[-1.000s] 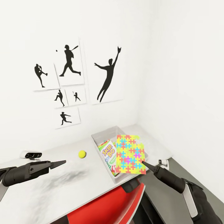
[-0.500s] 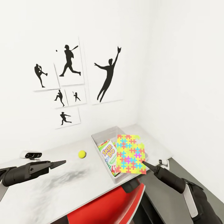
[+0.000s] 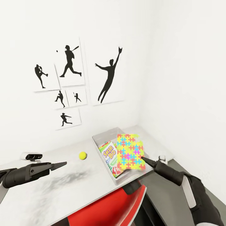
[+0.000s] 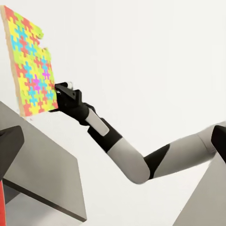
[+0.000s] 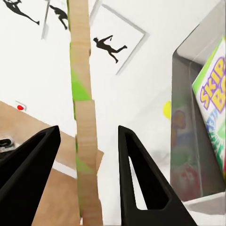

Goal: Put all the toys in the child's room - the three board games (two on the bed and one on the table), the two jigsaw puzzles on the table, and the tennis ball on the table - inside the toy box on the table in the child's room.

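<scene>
- Table [image 3: 62, 191] along the white wall, bearing the toy box [image 3: 101, 137] at its far right end, within reach of both arms.
- Toy box already holding the SKIP-BO board game [image 3: 109, 153], lying at a slant.
- Jigsaw puzzle [image 3: 130, 152] hanging above the box, pinched at its lower corner by the right gripper [image 3: 143, 159], probably for lowering inside.
- In the right wrist view, fingers a little apart beside the puzzle's edge; whether clamped, cannot tell.
- Left gripper [image 3: 63, 164] idle over the table, jaws wide open, empty.
- Tennis ball [image 3: 82, 155] loose on the table between left gripper and box, not yet collected.

My table [image 3: 62, 191] is pale grey; on it sit the toy box [image 3: 101, 138] and, apart, the ball [image 3: 83, 155].
</scene>
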{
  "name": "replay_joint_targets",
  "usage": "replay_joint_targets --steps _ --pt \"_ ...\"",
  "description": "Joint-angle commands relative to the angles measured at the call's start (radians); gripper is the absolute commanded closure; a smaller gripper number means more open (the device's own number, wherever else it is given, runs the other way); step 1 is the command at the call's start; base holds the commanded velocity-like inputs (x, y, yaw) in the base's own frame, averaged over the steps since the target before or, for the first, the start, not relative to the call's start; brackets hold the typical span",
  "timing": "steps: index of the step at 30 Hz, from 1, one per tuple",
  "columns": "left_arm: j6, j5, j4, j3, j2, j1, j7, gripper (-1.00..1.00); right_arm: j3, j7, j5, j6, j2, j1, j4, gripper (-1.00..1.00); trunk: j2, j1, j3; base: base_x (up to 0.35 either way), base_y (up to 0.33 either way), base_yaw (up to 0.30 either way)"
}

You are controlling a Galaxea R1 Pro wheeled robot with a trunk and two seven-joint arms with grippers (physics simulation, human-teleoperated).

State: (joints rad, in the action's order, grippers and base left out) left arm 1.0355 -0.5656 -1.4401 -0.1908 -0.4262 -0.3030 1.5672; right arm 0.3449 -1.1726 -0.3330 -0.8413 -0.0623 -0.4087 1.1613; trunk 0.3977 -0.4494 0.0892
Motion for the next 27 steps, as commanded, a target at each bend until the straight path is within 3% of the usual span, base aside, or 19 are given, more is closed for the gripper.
replay_joint_targets --steps 1,5,10,14,17,21,27 --pt "0.01 0.001 0.001 0.0 0.0 -0.001 0.004 -1.0 0.0 0.04 -0.003 -0.036 0.0 -0.031 -0.004 1.0 0.002 -0.001 0.002 0.0 0.0 0.0" --pt "0.009 0.002 0.009 -0.001 -0.001 -0.001 0.004 -1.0 -0.004 0.143 -0.006 -0.082 0.003 -0.11 -0.013 1.0 0.002 -0.001 0.002 0.0 0.0 0.0" --pt "0.009 0.003 0.013 -0.002 -0.002 -0.001 0.004 -1.0 -0.043 0.191 -0.007 -0.116 0.004 -0.189 -0.039 1.0 0.002 -0.001 0.002 0.0 0.0 0.0" --pt "0.009 0.003 0.015 -0.001 -0.001 -0.001 0.004 -1.0 -0.094 0.213 -0.004 -0.135 0.004 -0.272 -0.119 1.0 0.002 -0.001 0.002 0.0 0.0 0.0" --pt "0.009 0.003 0.015 -0.001 -0.001 -0.001 0.004 -1.0 -0.11 0.234 -0.003 -0.138 0.004 -0.311 -0.17 1.0 0.002 -0.001 0.002 0.0 0.0 0.0" --pt "0.009 0.003 0.015 -0.002 -0.001 -0.001 0.004 -1.0 -0.126 0.329 -0.001 -0.135 0.004 -0.387 -0.285 1.0 0.002 -0.001 0.002 0.0 0.0 0.0" --pt "0.009 0.003 0.015 -0.001 -0.001 -0.001 0.004 -1.0 -0.168 0.424 0.004 -0.13 0.004 -0.43 -0.35 1.0 0.002 -0.001 0.002 0.0 0.0 0.0"
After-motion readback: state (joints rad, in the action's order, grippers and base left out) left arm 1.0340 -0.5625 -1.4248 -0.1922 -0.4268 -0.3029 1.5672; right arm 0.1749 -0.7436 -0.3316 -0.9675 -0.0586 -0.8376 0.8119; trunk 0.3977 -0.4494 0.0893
